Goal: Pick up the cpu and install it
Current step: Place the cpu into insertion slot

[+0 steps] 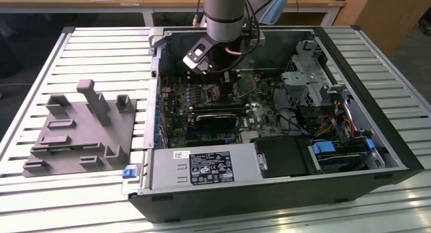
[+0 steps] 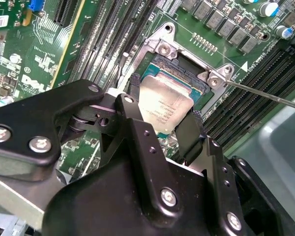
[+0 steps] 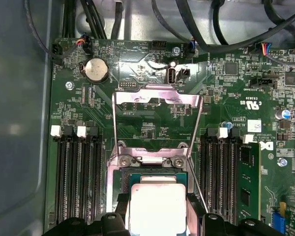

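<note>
The cpu (image 2: 163, 104) (image 3: 157, 206) is a flat silver-grey square with fine print on top. It lies level over the open socket (image 2: 160, 49) on the green motherboard (image 3: 152, 128), in it or just above it. My gripper (image 2: 162, 112) (image 3: 157, 209) is shut on the cpu, with a black finger against each of two opposite edges. The socket's metal load plate (image 3: 157, 98) is flipped open beyond the cpu, and the thin lever rod (image 2: 265, 93) sticks out to one side. In the exterior view the arm (image 1: 225, 16) reaches down into the open computer case (image 1: 269, 192).
Black memory slots (image 3: 78, 177) (image 3: 219, 177) flank the socket on both sides. A coin battery (image 3: 96, 70) and cables lie beyond the load plate. A power supply (image 1: 202, 167) and drive cage (image 1: 310, 76) crowd the case. A grey holder block (image 1: 81, 127) sits on the slatted table at the exterior view's left.
</note>
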Tool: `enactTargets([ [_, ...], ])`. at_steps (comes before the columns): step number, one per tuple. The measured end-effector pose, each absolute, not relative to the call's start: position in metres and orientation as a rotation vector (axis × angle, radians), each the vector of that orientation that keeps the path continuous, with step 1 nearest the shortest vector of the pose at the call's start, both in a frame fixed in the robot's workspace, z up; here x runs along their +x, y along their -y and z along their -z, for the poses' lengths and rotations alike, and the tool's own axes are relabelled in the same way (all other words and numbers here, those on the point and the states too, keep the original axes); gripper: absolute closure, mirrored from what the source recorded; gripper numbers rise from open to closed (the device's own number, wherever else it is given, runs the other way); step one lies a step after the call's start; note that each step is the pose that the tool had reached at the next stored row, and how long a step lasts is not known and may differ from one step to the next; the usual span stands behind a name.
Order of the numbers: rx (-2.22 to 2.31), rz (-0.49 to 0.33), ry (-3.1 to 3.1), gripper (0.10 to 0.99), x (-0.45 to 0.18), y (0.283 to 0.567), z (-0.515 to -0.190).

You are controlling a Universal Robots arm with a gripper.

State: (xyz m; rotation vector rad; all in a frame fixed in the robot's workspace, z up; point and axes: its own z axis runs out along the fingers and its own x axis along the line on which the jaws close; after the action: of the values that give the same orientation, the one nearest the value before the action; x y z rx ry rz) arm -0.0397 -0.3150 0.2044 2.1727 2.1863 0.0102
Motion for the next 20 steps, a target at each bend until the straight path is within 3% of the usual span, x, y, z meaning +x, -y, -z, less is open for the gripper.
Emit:
enactTargets([
  [20, 2.173, -0.009, -2.186, 0.549, -0.041, 0.309, -0.193],
])
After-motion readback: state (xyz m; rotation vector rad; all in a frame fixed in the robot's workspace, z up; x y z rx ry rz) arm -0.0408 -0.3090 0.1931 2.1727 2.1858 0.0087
